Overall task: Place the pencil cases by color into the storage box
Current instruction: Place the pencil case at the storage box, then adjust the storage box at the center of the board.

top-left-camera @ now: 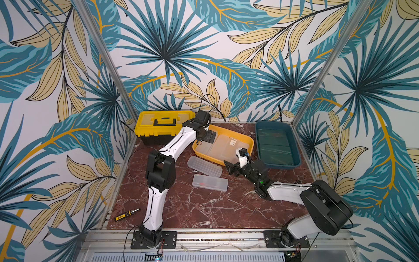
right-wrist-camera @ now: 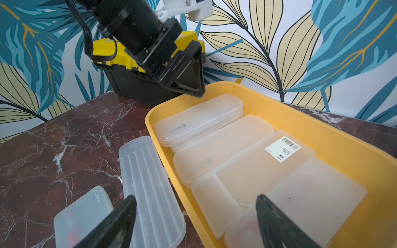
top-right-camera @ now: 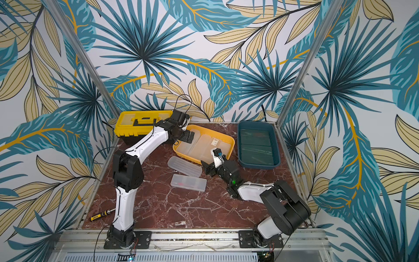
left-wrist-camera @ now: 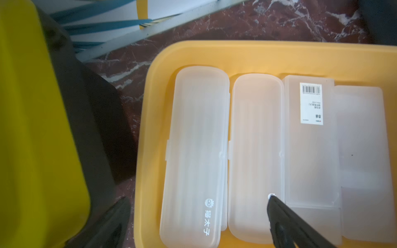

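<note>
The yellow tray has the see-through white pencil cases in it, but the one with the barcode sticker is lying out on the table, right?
Not quite. The case with the barcode sticker lies inside the yellow tray too, among the other white cases, not on the table. The left wrist view shows it.

2 high overviews, wrist close-ups sharing yellow tray [left-wrist-camera: 257, 55]

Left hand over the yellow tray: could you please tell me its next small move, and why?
Probably move the left hand toward the front, over the near edge of the yellow tray. Its jaws stand open and empty above the frosted cases lying there, while a ribbed case and another case lie out on the table.
</note>
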